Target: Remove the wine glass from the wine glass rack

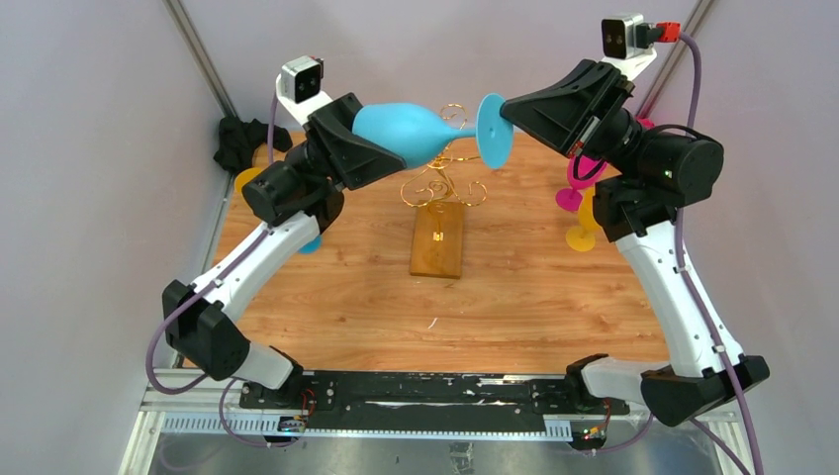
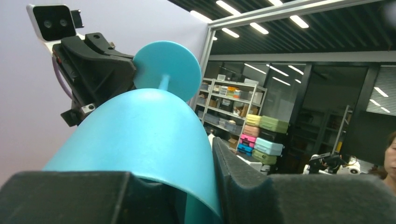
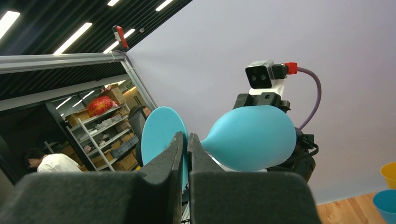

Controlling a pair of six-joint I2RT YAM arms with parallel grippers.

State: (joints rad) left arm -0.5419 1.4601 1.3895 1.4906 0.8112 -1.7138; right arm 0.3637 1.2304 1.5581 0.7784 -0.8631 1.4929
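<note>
A blue wine glass [image 1: 408,132] lies on its side in the air above the rack, held by my right gripper alone. My left gripper [image 1: 374,142] is closing on the rim of its bowl [image 2: 140,135], the wall not yet pinched between the fingers [image 2: 243,182]. My right gripper [image 1: 509,112] is shut on the edge of the glass's round foot [image 3: 159,133]; the bowl [image 3: 254,137] points away from it. The gold wire rack [image 1: 442,183] stands on its wooden base [image 1: 438,240] just below and behind the glass. I cannot tell whether the stem still touches a scroll arm.
A pink glass [image 1: 574,183] and a yellow glass [image 1: 584,226] stand at the right edge behind my right arm. A yellow glass [image 1: 247,178], a blue one [image 1: 310,243] and a black cloth [image 1: 237,141] are at the far left.
</note>
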